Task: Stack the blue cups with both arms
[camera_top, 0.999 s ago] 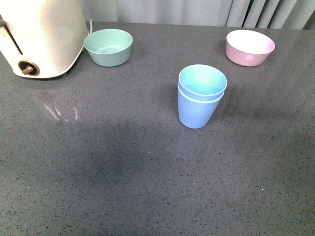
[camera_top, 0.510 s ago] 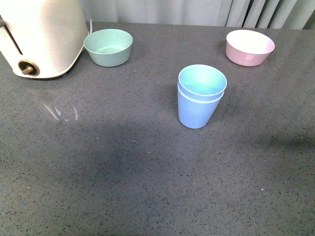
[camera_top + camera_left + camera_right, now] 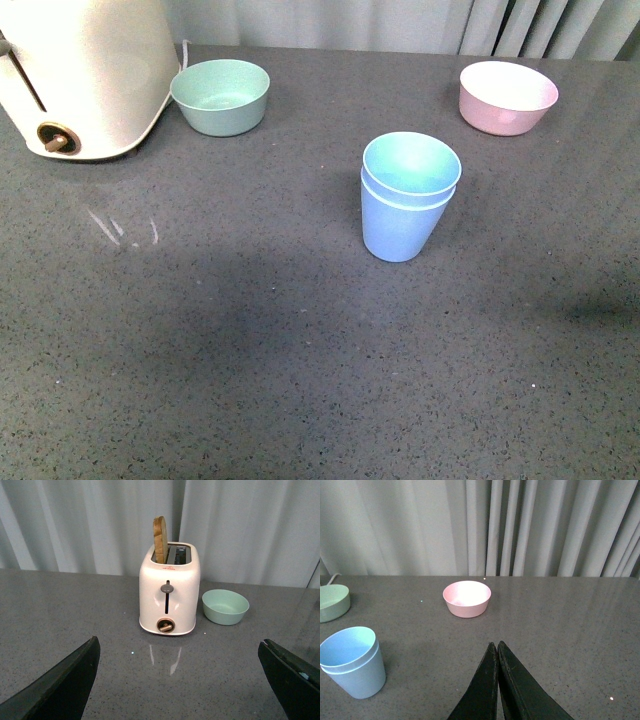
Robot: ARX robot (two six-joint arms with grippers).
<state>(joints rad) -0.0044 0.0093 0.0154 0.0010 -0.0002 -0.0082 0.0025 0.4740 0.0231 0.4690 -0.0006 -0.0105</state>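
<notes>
Blue cups point(image 3: 408, 196) were already nested upright. Left gripper point(image 3: 180, 680) was spread wide, right gripper point(image 3: 497, 652) pinched empty. Retreat best kept clear of stack.

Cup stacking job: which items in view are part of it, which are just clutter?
Job:
- blue cups, already nested, upright on the table
- left gripper, open
- right gripper, shut, empty

Clutter:
- mint-green bowl
- pink bowl
- toaster with a bread slice
</notes>
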